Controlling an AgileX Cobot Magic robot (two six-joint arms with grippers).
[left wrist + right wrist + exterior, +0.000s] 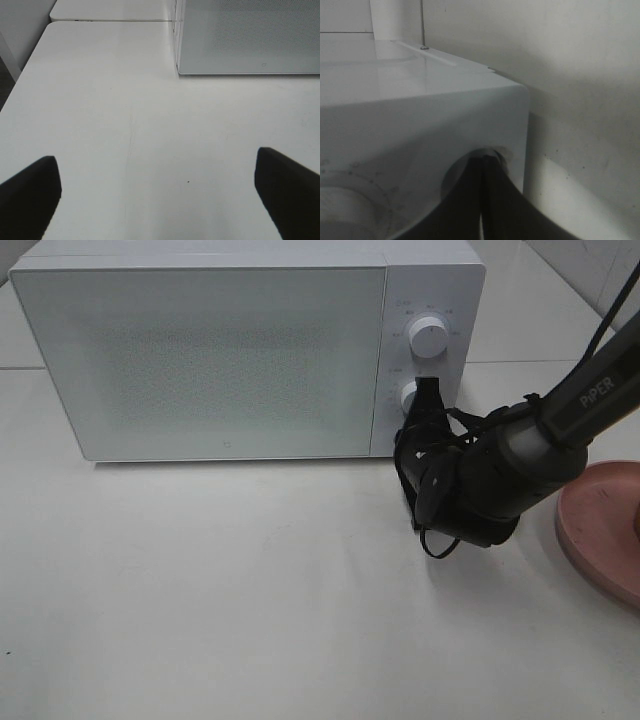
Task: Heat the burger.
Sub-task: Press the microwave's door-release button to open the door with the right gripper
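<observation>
Over on the right side of the white table (250,590), the right gripper (427,392) is reaching in at the control panel of the white microwave (230,350). Its dark fingers are pressing flat against each other, with only a thin seam between them in the right wrist view (485,161), and their tips are touching the lower knob (408,398). They are not pinching anything that I can make out. The upper knob (429,337) is sitting just above, clear of the arm.

The microwave's door (200,360) is standing closed, its frosted front hiding the inside. The burger is not showing in any of the views, so I cannot tell where it is lying.

A pink plate (598,525) is resting on the table near the right arm, partly cut off by the edge of the high view.

The left gripper (155,162) is hanging over bare tabletop with its two black fingers spread wide, holding nothing. The microwave's lower front corner (250,40) is showing well ahead of it.
</observation>
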